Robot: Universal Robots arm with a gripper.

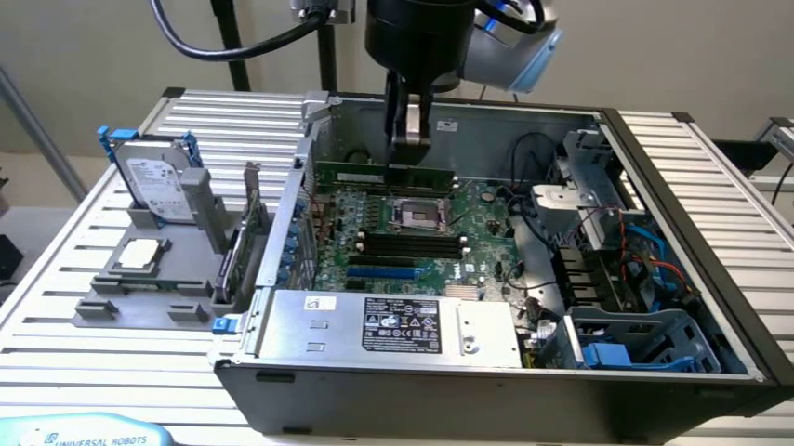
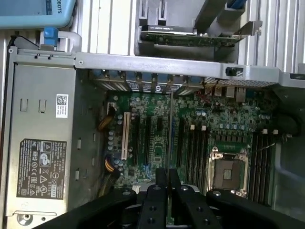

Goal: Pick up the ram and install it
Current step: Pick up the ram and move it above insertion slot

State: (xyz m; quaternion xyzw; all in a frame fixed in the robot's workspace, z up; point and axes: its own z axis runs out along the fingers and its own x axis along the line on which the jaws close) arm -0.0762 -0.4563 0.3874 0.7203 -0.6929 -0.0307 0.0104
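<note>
Fingers clamped on the ram inside the open PC case.
Fingers are closed tight on the ram's top edge. The ram is a long thin green stick with dark chips, held level. In the wrist view it sits edge-on between the fingers. It is low over the motherboard, just far of the CPU socket, close to the case's far wall. Can't tell if it touches a slot.

Ext. cam: off the arm, raised, looks down at an angle across the bench into the open computer case; mid-range, whole case in shot. Wrist cam: sits just behind the end effector, faces straight down into the case, much closer. Both share motherboard, processor socket & power supply.
</note>
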